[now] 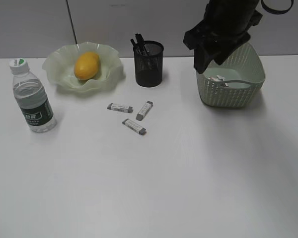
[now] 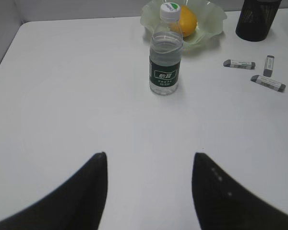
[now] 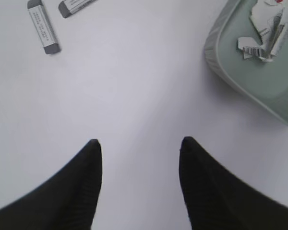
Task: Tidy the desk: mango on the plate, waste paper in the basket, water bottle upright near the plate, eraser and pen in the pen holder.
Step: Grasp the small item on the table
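The mango [image 1: 87,65] already lay in the wavy-rimmed plate [image 1: 57,74], the water bottle [image 1: 33,97] stood upright just left of that plate, the waste paper [image 3: 264,33] sat crumpled in the basket [image 1: 231,94], and dark pens leaned inside the mesh pen holder [image 1: 149,67]; what remained, by my reading, were the 3 erasers [image 1: 120,107] [image 1: 144,110] [image 1: 134,126] lying flat on the table [image 1: 188,173] between the pen holder and the front edge, close together but not touching. Each was a small, flat grey-and-white bar in a paper sleeve: likely very light, firm rather than squashy, and with enough rubbery grip that it should not slip, though its low profile would leave little to catch above the table. The sensible hold would be across the narrow width near the middle of a bar, the jaws set square to its long axis and brought right down to the surface; the nearest one lay at a slant, so the wrist would need turning to match. The right pincer [image 3: 139,158] hung released and empty over bare table beside the basket, with 2 erasers at the top left of its view; the left pincer [image 2: 149,167] was likewise parted and held nothing, well short of the bottle. A tall drop into the holder could bounce an eraser off the pens.
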Action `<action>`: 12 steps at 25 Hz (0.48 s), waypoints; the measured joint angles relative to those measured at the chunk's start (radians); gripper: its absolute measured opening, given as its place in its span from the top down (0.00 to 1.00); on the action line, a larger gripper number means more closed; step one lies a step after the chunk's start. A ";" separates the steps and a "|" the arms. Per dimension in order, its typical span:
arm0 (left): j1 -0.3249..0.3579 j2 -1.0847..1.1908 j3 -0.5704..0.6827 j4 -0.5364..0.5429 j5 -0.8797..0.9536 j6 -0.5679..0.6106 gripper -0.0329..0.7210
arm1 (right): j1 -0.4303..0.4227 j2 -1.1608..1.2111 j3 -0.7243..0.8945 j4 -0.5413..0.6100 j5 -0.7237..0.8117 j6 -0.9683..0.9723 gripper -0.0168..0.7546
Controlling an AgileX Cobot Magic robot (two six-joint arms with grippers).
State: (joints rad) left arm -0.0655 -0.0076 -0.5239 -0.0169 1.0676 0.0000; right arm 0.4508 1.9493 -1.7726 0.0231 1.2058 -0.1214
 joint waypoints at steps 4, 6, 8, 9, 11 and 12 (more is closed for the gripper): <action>0.000 0.000 0.000 0.000 0.000 0.000 0.39 | -0.055 -0.022 0.000 0.002 0.001 0.000 0.44; 0.000 0.000 0.000 0.000 0.000 0.000 0.39 | -0.090 -0.039 0.001 0.017 0.001 -0.001 0.44; 0.000 0.000 0.000 0.000 0.000 0.000 0.39 | -0.144 -0.063 0.015 0.036 0.001 -0.001 0.44; 0.000 0.000 0.000 0.000 0.000 0.000 0.39 | -0.166 -0.075 0.035 0.040 0.001 -0.002 0.44; 0.000 0.000 0.000 0.000 0.000 0.000 0.39 | -0.224 -0.106 0.077 0.042 0.001 -0.002 0.44; 0.000 0.000 0.000 0.000 0.000 0.000 0.39 | -0.250 -0.121 0.100 0.042 0.001 -0.002 0.44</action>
State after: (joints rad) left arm -0.0655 -0.0076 -0.5239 -0.0169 1.0676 0.0000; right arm 0.2006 1.8284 -1.6726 0.0652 1.2067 -0.1230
